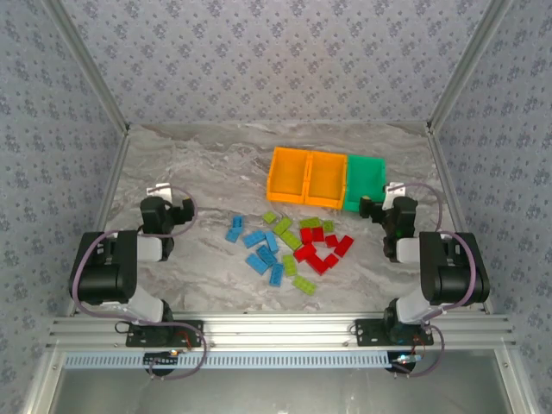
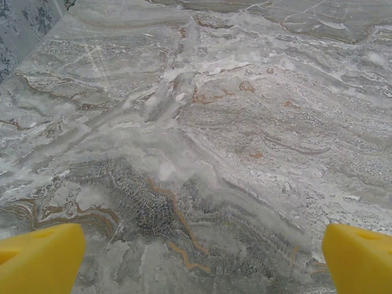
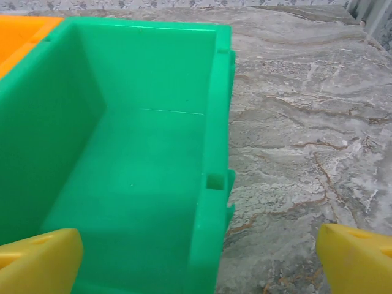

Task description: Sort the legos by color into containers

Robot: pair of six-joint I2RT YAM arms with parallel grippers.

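Legos (image 1: 289,246) lie loose on the marble table (image 1: 207,164), scattered between the two arms and just in front of the row of bins. The blue ones (image 1: 261,248) are mostly on the left, the lime green ones (image 1: 291,231) in the middle and the red ones (image 1: 323,250) on the right, and several of them touch or nearly touch a neighbour. The two orange bins (image 1: 291,175) and the green bin (image 1: 368,179) stand side by side at the far side of the pile, and in the overhead view I see no brick inside them, so I judge that the sorting is not yet begun. The left gripper (image 2: 199,260) hangs over bare table to the left of the pile, with its jaws wide apart and nothing between them. The right gripper (image 3: 199,260) is over the near right corner of the green bin, also spread wide and empty. Such bricks should be very light, hard and stiff, and not fragile, but the smooth plastic sides may slip under a weak pinch. I think the best hold is from above, across the narrow width, with the fingers pressing low on the two long flat sides, because the studded top gives no good surface. The bricks point in many directions, so the wrist probably must turn to match each one. Where bricks lie close together, a finger coming down could push the neighbour, so an outer brick with free sides seems the safer first choice.
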